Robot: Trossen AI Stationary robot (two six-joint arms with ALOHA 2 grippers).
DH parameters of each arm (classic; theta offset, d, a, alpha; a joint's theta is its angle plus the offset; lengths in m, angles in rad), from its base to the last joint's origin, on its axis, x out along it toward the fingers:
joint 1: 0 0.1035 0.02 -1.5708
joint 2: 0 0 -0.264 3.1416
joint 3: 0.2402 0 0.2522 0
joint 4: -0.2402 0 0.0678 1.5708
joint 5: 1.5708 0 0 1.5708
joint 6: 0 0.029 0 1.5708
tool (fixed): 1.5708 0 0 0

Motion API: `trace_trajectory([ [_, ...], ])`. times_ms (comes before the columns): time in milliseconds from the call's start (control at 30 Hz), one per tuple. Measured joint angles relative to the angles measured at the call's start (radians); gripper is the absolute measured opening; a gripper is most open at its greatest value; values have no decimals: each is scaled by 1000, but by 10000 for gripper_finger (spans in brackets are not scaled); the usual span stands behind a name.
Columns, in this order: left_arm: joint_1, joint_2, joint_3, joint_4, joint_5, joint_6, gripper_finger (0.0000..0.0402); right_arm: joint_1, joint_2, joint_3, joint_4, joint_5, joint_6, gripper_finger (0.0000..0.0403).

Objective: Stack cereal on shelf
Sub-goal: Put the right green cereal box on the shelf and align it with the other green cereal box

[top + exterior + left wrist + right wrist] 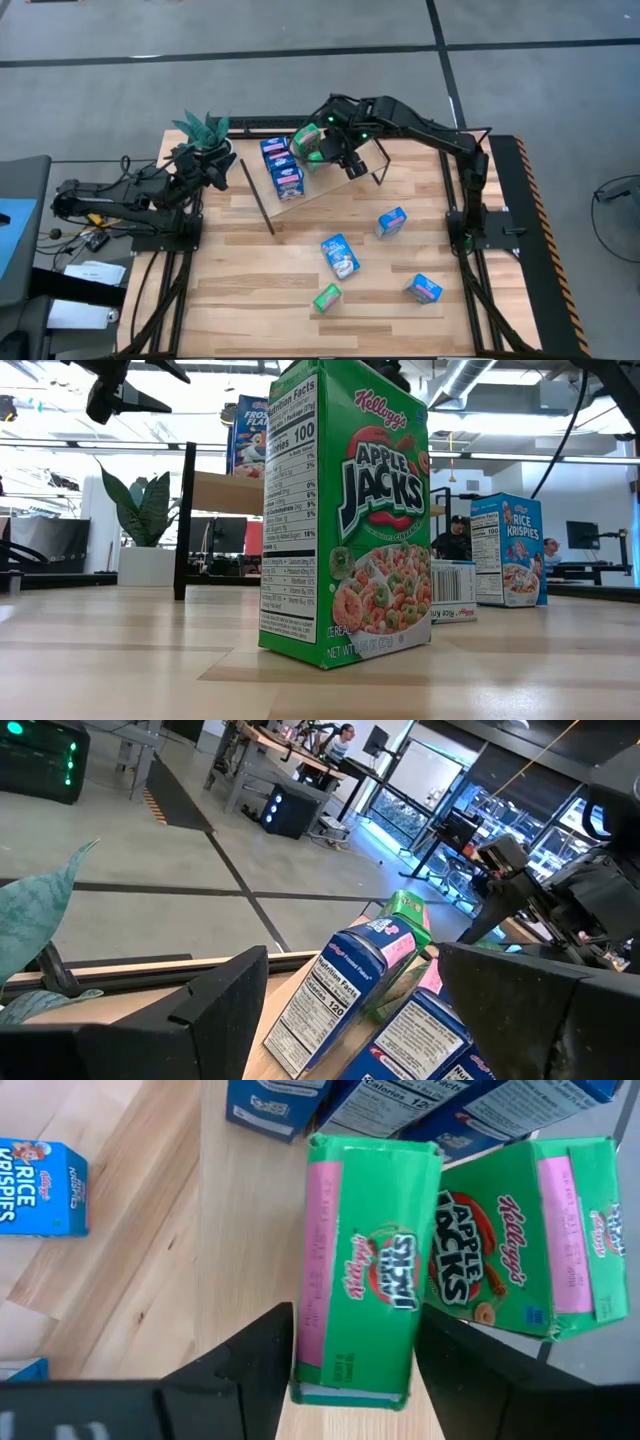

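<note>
On the shelf (330,185), right end effector (352,1355) clamps a green cereal box (358,1270) lengthwise between its fingers.

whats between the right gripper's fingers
A green Apple Jacks box sits between the right gripper's fingers, on the shelf; the right wrist view shows it.

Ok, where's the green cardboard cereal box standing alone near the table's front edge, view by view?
High view: green cardboard cereal box, front edge, near centre.
Low view: upright, fills the foreground centre.
Left wrist view: not in it.
Right wrist view: not in it.
Shared landmark: tilted light wooden shelf behind it.
</note>
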Motion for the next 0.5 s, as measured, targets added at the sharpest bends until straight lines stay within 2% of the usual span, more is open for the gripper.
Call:
trace_trajectory([
  [400, 0, 0, 0, 0, 0, 0, 283, -1, 0, 0, 1, 22, 46, 230],
  [500, 0, 0, 0, 0, 0, 0, 283, 0, 0, 0, 1, 71, 43, 230],
])
